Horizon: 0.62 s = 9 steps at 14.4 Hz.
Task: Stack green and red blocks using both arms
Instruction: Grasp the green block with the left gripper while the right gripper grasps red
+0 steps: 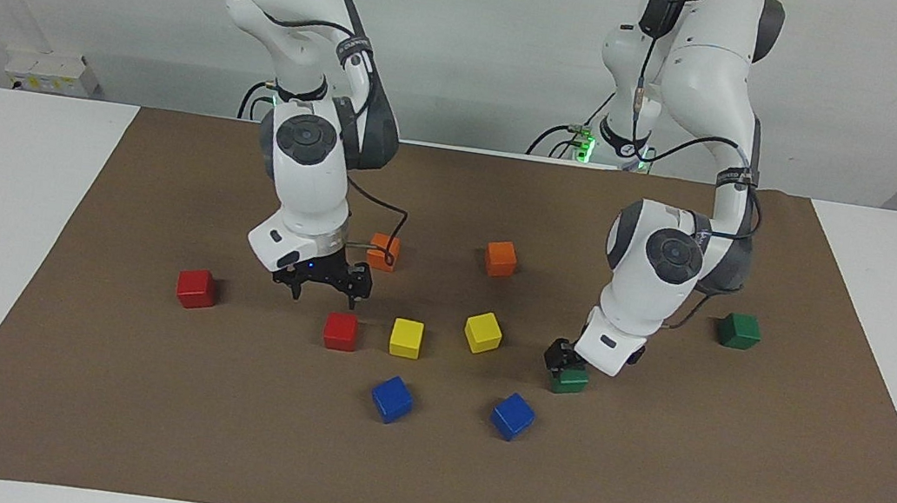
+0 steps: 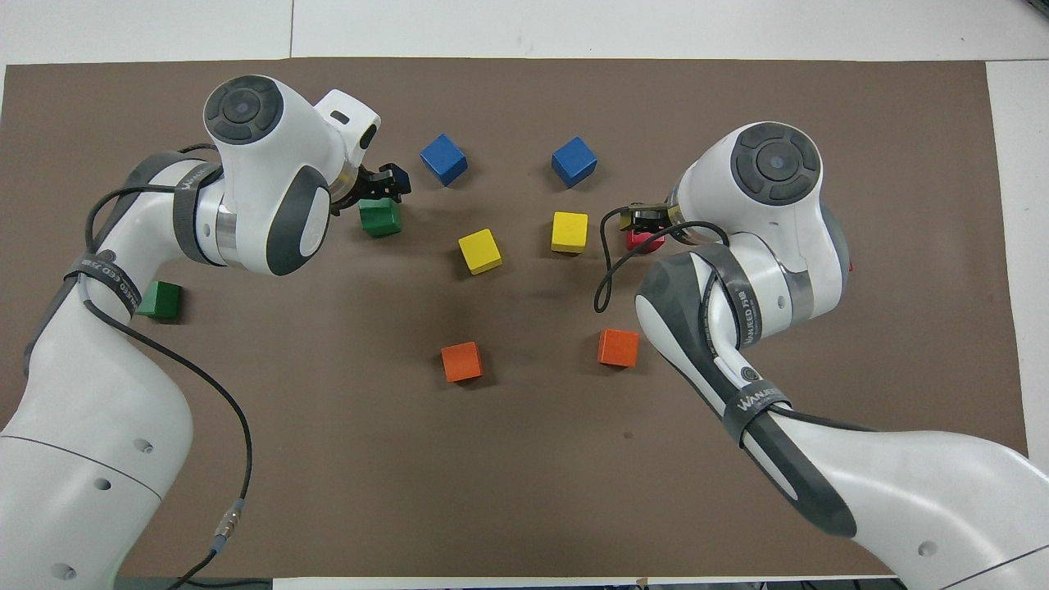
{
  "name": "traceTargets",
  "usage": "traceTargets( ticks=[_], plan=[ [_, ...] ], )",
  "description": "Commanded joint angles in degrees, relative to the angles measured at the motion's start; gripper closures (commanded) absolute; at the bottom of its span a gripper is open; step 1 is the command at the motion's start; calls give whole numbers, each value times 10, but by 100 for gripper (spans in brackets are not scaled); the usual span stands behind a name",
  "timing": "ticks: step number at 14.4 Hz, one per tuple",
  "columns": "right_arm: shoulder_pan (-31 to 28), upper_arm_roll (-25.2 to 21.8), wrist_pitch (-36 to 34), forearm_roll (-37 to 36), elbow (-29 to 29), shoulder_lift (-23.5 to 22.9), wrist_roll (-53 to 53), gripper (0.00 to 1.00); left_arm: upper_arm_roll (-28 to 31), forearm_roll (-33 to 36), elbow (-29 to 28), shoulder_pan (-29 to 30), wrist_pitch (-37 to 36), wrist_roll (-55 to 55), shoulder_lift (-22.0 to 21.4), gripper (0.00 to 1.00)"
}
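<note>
Clock laid on the brown mat (image 1: 729,501) on the desk, 6 at the robots. Green blocks: one at 10 (image 1: 569,380) (image 1: 739,330), one at 9 near the left arm's end. Red blocks: one at 2 (image 1: 341,331) (image 1: 196,288), one at 3 near the right arm's end. All four sit flat on the mat, nothing stacked yet.

Left hand (image 1: 565,360) is at the 10 o'clock green block, fingers apart; can't tell whether they touch it yet; block isn't lifted. Right hand (image 1: 324,295) hangs over the 2 o'clock red block, clear of it, fingers spread wide and empty.

Handling, my read: small matte cubes, likely light and rigid, not fragile; flat matte faces should grip well, so slip risk is low. Take each one on two opposite side faces, hand square to them, fingers in the upper half so the base stays free to set down. A corner grab would twist the cube. Moderate squeeze is enough.

The yellow cube (image 1: 406,338) sits just beside the 2 o'clock red block, at its 9; the finger on that side has little room.
</note>
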<state>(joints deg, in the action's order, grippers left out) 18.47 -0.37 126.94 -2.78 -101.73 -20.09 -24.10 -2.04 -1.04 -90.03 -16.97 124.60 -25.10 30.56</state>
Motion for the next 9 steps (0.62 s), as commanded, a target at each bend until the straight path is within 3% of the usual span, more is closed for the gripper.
traceTargets(
  ticks=[1,9],
  plan=[
    [1,0,15,1,21,-27,-11,0,5,13,17,-7,15,-2,27,0],
    [3,1,59,38,43,-70,-11,0,-4,37,28,-5,10,29,44,0]
  ],
)
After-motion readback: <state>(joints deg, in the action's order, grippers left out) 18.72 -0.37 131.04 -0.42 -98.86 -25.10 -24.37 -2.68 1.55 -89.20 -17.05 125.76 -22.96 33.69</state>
